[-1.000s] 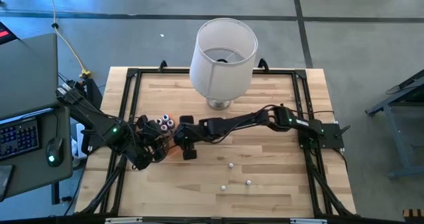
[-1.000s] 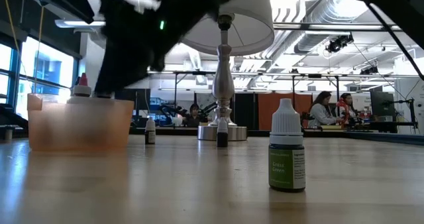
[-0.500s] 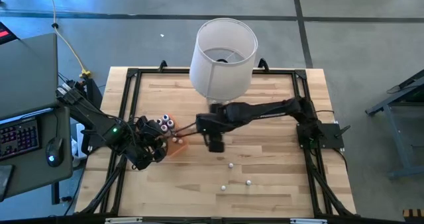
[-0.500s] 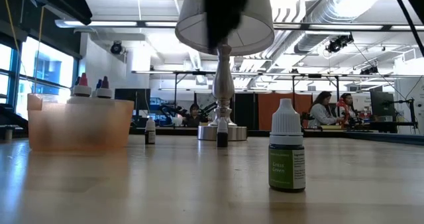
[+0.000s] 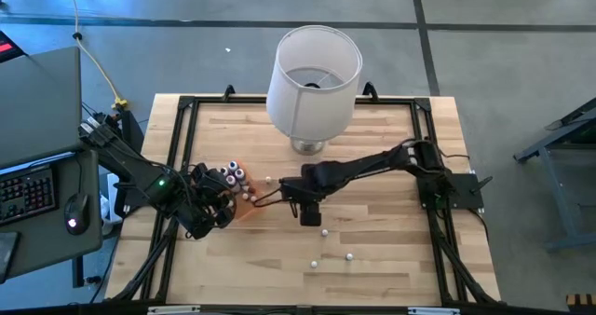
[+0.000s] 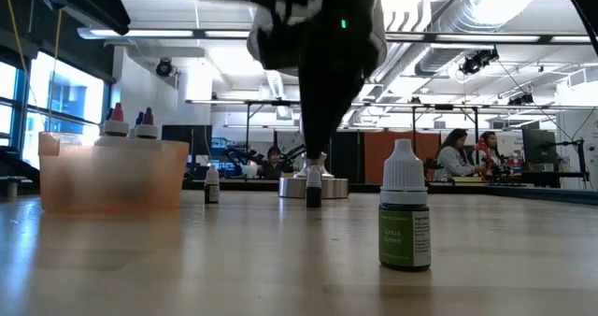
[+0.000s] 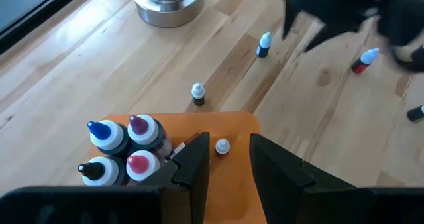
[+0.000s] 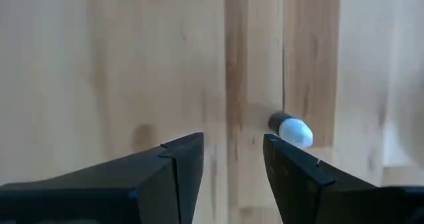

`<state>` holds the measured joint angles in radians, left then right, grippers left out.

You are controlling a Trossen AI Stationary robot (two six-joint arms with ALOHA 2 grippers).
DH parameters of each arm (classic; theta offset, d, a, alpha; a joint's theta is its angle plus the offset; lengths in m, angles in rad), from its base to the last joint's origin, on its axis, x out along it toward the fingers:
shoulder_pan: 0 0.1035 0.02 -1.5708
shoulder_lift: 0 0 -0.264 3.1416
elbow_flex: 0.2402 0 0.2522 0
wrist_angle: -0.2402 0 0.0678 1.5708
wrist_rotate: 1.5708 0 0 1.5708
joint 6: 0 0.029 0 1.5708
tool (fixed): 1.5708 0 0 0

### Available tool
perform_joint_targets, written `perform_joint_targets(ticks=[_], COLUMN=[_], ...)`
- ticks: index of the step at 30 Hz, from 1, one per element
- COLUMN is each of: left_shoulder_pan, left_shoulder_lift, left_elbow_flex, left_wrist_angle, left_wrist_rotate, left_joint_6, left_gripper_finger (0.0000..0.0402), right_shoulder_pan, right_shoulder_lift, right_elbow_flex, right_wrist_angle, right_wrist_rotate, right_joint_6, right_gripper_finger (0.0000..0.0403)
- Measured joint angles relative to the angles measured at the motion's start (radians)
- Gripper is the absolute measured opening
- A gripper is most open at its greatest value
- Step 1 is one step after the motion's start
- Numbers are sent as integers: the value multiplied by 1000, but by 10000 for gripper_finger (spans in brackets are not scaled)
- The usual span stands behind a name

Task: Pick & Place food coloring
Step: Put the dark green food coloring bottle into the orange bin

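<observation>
Several tiny food coloring bottles (image 7: 122, 148) with blue, purple and red tops stand in the orange tray (image 7: 238, 128), beside a small white-topped one (image 7: 222, 146). My left gripper (image 7: 228, 161) hovers open over this tray at the table's left (image 5: 212, 211). Loose bottles stand on the wood (image 5: 324, 231) (image 5: 315, 262) (image 5: 349, 256). One with a green label (image 6: 405, 218) is nearest the low camera. My right gripper (image 5: 310, 211) is open at mid-table, pointing down. A white-topped bottle (image 8: 291, 130) stands just beyond its fingertips (image 8: 232, 161).
A big white lampshade (image 5: 314, 68) on a metal base (image 5: 307, 147) stands at the far middle of the table. Another loose bottle (image 5: 268, 179) stands between the tray and the lamp. A black frame (image 5: 182, 147) runs along the table's edges. People sit in the room behind (image 6: 458, 152).
My right gripper has swung from above the tray toward the table's right, over the loose bottles. In the low view a blue-topped bottle now shows in the tray where that gripper stood.
</observation>
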<state>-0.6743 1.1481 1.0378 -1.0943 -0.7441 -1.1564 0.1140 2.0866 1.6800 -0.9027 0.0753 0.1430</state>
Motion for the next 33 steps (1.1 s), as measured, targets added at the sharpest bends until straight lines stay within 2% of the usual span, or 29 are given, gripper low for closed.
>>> perform_joint_targets(ticks=[5, 11, 15, 20, 24, 28, 33], left_shoulder_pan=[0, 0, 0, 0, 0, 0, 0], left_shoulder_lift=[9, 8, 8, 8, 8, 8, 8], left_elbow_flex=[0, 0, 0, 0, 0, 0, 0], left_wrist_angle=[0, -1, -1, -4, -5, -4, -4], left_wrist_rotate=[0, -1, -1, 0, 1, 5, 6], left_joint_6=[0, 4, 6, 7, 7, 7, 6], left_gripper_finger=[106, 106, 106, 106, 106, 106, 106], right_shoulder_pan=[-31, -62, -63, -72, -104, -155, -199], right_shoulder_lift=[0, 0, -2, -7, -7, -7, -7], right_elbow_flex=[-86, -107, -67, 37, 56, 0, -81], right_wrist_angle=[100, 114, 86, -18, -12, 60, 136], right_wrist_rotate=[76, 9, -28, 35, 62, -39, -104], right_joint_6=[-36, -52, -127, -181, -223, -218, -196], right_gripper_finger=[149, 149, 149, 149, 149, 149, 149])
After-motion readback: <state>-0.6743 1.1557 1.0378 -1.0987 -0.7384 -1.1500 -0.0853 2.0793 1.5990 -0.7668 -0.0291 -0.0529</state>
